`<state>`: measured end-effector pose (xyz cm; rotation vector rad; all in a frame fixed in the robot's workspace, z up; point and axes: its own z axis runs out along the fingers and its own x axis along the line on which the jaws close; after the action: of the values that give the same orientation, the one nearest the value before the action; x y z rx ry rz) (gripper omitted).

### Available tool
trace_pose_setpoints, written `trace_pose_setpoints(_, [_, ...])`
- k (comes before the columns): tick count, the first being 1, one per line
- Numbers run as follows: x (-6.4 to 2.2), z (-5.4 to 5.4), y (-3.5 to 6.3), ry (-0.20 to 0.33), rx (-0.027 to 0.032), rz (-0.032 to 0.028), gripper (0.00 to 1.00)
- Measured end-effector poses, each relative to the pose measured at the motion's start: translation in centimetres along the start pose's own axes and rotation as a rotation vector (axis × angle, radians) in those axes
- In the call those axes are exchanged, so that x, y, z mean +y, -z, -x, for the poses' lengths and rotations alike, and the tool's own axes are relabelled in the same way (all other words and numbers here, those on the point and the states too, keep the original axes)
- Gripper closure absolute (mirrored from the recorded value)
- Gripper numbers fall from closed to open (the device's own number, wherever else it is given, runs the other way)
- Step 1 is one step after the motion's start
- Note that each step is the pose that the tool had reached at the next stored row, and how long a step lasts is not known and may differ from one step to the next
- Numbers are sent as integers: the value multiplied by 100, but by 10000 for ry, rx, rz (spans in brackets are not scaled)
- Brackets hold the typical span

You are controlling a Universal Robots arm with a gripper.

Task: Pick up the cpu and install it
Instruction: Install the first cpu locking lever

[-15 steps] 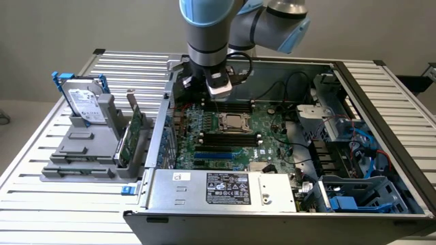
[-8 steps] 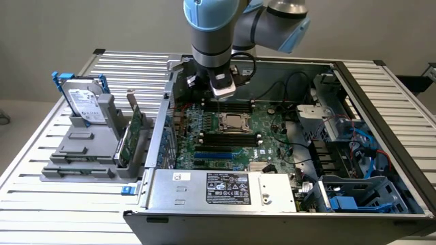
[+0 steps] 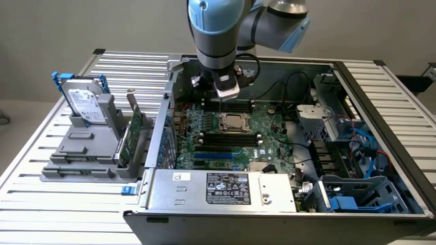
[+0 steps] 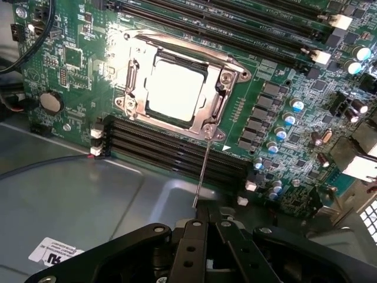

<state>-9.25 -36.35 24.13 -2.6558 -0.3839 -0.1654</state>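
Chip [image 4: 175, 90] lies in the socket [image 4: 132, 76] on the board [image 4: 76, 59]. Gripper [image 4: 207, 207] hangs above, pinched together, beside the thin lever [image 4: 203, 165].

This looks like a robotics lab: a blue-jointed robot arm [image 3: 216, 30] over an opened computer case [image 3: 272, 224] on a slatted aluminium worktop [image 3: 41, 199], a grey parts jig [image 3: 81, 163] at its nine o'clock.

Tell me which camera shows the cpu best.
The wrist view: the cpu lies inside the socket frame, with its plain metal top seen close up. The exterior view shows the cpu from farther off, as a small square in the middle of the motherboard.
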Motion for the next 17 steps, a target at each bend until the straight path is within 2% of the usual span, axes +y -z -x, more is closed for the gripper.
trace_pose_setpoints(5, [26,-55,-20,-101,63,24,89])
trace_pose_setpoints(9, [39,-56,-28,-235,140,54,89])
trace_pose_setpoints(14, [133,-25,-67,-342,202,78,89])
trace_pose_setpoints(17, [166,-12,-109,-354,213,84,89])
